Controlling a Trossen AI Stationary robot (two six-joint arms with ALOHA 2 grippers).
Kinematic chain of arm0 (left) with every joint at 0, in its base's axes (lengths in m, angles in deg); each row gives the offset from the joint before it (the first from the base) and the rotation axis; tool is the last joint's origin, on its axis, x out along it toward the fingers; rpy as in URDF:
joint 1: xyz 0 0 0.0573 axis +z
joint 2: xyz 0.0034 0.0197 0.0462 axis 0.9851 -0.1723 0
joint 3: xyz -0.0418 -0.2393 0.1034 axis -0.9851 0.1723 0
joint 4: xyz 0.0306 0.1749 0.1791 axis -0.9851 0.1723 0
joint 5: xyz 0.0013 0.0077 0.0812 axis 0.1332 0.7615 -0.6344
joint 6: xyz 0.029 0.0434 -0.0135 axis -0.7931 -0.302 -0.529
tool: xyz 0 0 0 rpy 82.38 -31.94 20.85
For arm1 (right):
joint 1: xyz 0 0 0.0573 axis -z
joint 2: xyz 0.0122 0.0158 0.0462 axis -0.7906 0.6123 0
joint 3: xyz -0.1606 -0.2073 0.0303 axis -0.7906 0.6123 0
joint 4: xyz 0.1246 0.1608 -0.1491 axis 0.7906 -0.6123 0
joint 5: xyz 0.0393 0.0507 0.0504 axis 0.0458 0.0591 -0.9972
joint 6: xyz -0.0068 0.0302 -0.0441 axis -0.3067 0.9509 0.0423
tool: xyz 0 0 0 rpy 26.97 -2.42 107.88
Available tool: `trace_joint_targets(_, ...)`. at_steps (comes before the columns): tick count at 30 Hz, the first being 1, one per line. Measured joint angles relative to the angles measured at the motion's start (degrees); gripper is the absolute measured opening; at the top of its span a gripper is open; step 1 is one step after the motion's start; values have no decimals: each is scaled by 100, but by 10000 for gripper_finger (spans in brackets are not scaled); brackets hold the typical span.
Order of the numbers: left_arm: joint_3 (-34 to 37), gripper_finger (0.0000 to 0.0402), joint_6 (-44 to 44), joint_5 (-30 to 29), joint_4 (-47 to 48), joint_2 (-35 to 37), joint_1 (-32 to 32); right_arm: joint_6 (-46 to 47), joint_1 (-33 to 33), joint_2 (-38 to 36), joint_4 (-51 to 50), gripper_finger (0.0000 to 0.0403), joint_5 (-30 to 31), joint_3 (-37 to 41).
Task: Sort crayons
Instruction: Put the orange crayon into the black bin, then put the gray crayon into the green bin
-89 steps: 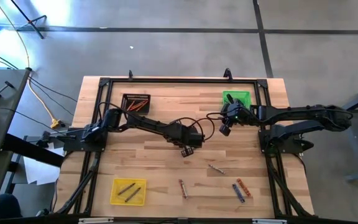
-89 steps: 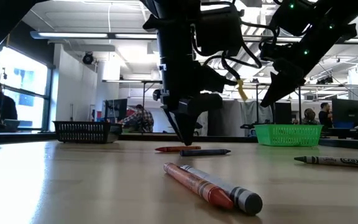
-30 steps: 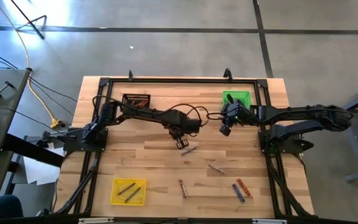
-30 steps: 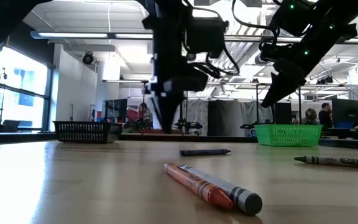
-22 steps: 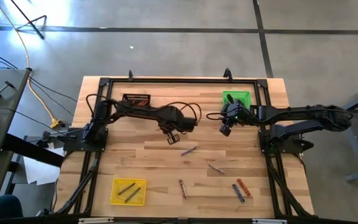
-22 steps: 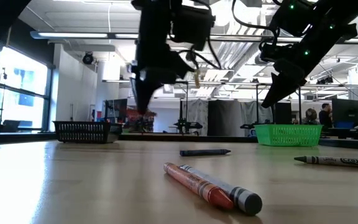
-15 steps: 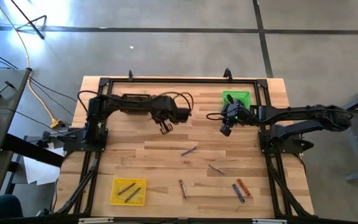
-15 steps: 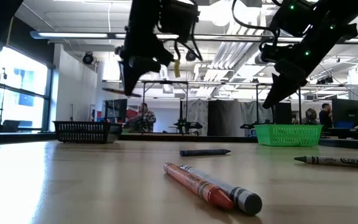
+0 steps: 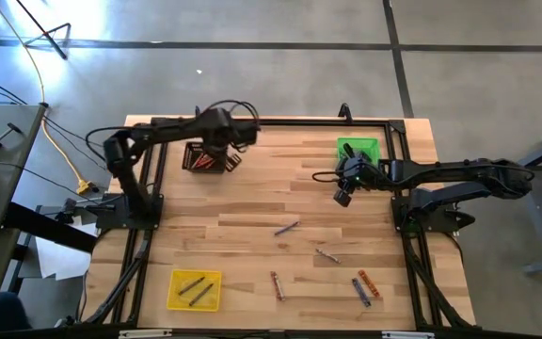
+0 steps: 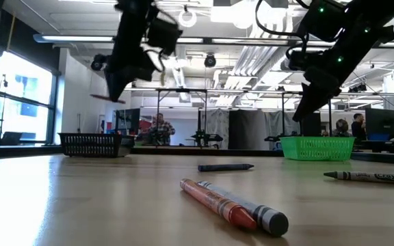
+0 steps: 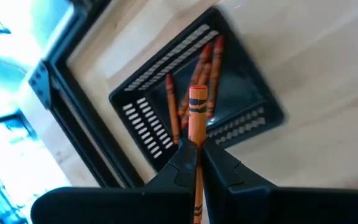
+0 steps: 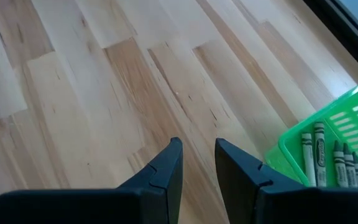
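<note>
Crayon (image 11: 197, 112), orange, sits clenched in my left claw (image 11: 196, 149), hanging over the black tray (image 9: 206, 155) at ten o'clock on the counter (image 9: 252, 240), where more orange crayons (image 11: 209, 65) lie. My right claw (image 12: 197, 152) hovers with fingers parted and nothing between them, beside the green tray (image 9: 358, 149) at two o'clock. Loose crayons (image 9: 286, 228) lie from the counter's middle towards five o'clock; the yellow tray (image 9: 195, 290) sits at seven.

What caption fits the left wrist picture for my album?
Left tool holds an orange crayon above the black basket of orange crayons.
</note>
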Motion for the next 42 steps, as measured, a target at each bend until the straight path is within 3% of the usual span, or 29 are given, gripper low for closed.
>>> trace_joint_targets(9,1598,0,-119,598,-1777,840,570,109,0,0,-21,87,0,0)
trace_joint_targets(15,2155,1,-2,533,-2154,988,597,214,0,0,-19,87,0,0)
trace_joint_targets(29,2452,64,-106,334,-2394,986,667,214,0,0,-16,87,0,0)
trace_joint_targets(36,2452,76,-116,195,-2410,986,704,214,0,0,-15,87,1,0)
trace_joint_targets(38,2452,75,-136,445,-2498,986,669,214,0,0,-15,87,0,0)
trace_joint_targets(42,2452,74,-516,1829,-3472,1018,497,210,0,0,-15,87,0,0)
